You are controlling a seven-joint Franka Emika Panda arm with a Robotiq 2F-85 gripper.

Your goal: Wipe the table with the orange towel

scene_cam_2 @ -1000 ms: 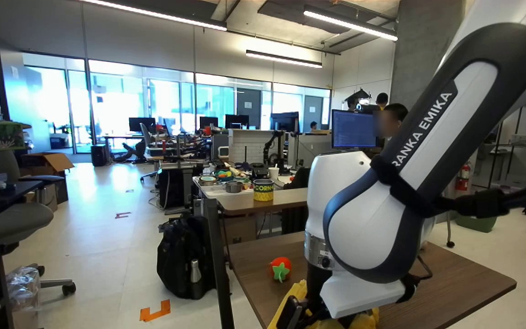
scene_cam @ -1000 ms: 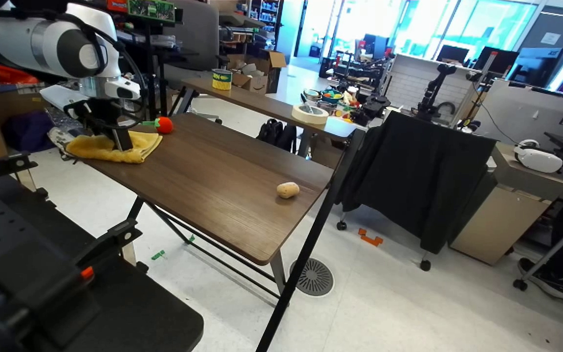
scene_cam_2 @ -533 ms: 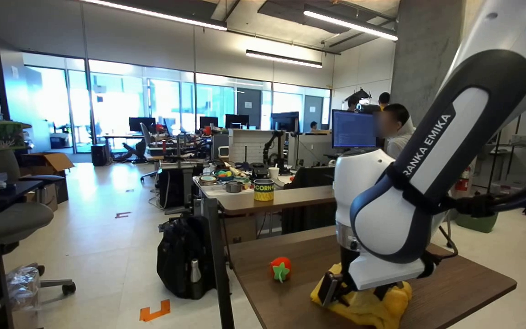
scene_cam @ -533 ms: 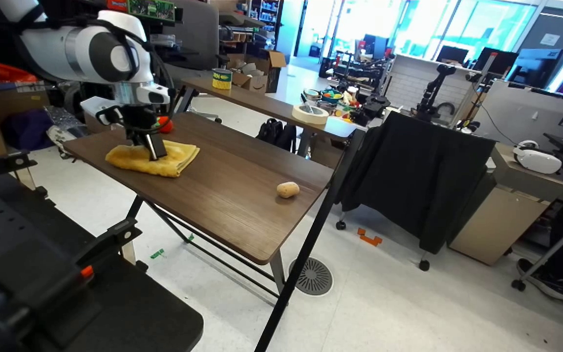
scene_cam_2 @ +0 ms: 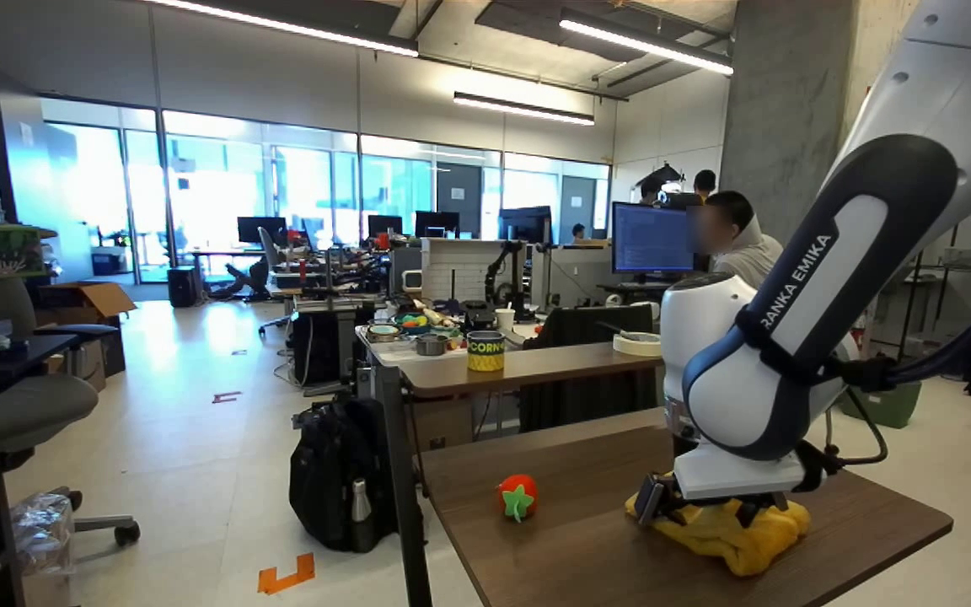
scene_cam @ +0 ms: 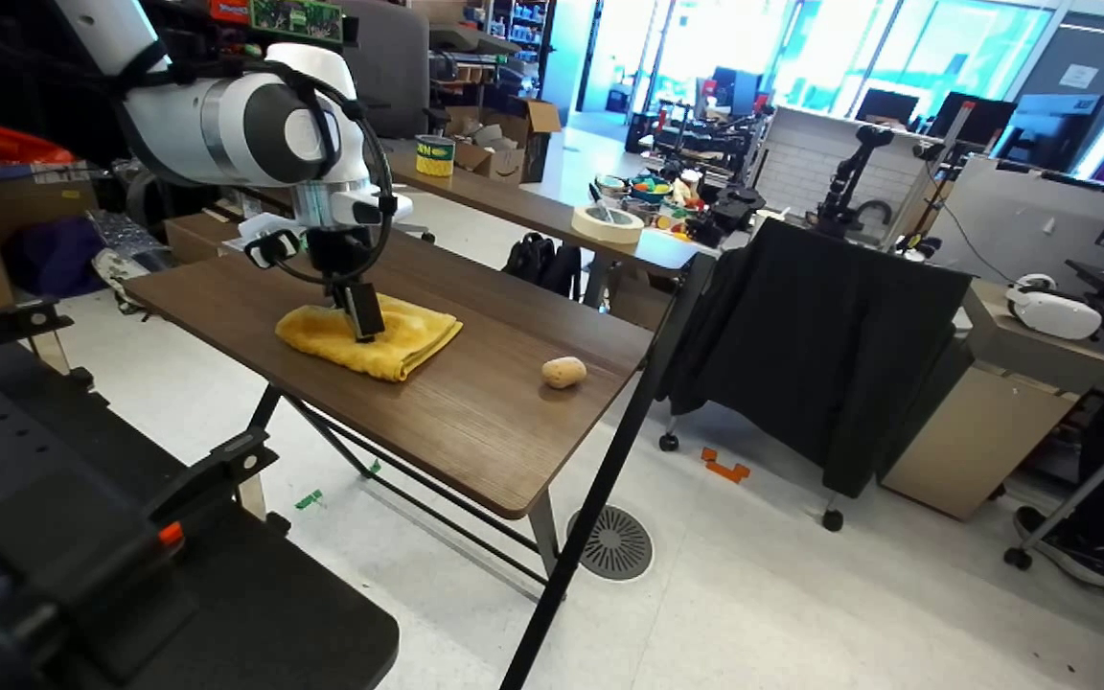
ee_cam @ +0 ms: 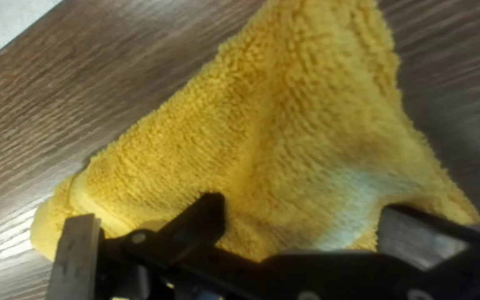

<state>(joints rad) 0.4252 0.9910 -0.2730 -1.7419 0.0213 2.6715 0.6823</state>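
Where the hand (ee_cam: pixel 301 208) bore down, one folded yellow-orange terry towel (scene_cam: pixel 408 337) lay rumpled on the wood-grain counter (scene_cam: pixel 475 422), near a long edge. Hand: two fingers (ee_cam: pixel 211 214) stood wide apart, tips against the pile, no fold seen pinched between them. Step, by judgement: wiping, under way.

Faults foreseen:
(1) Slippage. Pressure alone seemed to carry the towel; with a slight lift, the fingers would likely have skated across the nap and left it behind.
(2) Bunching, should the press have proved too heavy and the lower layers dragged.
(3) One potato (scene_cam: pixel 564 372), loose near the counter's end, apart from the towel; apt to roll off if a stroke shoved the towel into it.
(4) One red toy fruit (scene_cam_2: pixel 518 496), green star-shaped cap, also loose; a wide stroke could have knocked it.
(5) Overhang. A stroke past the long edge would probably have let a corner droop.
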